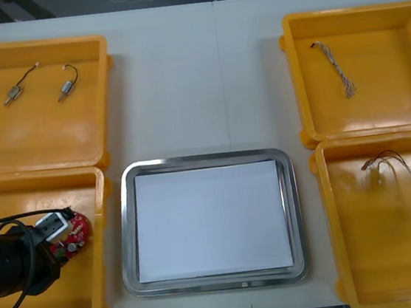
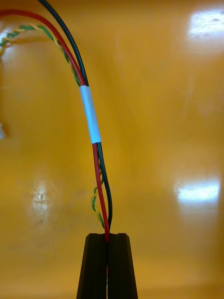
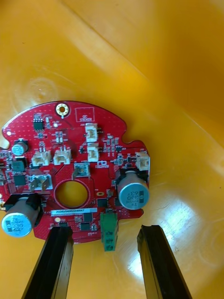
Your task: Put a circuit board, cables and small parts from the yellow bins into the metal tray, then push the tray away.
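Circuit board is lying lower left in your front view, left gripper over it. Right wrist view: right gripper is pinching red-and-black cable tightly. Left wrist view: left fingers are standing wide apart, gripping nothing.

Bright overhead light; glare patches on yellow bin floor; metal tray rim gleams.
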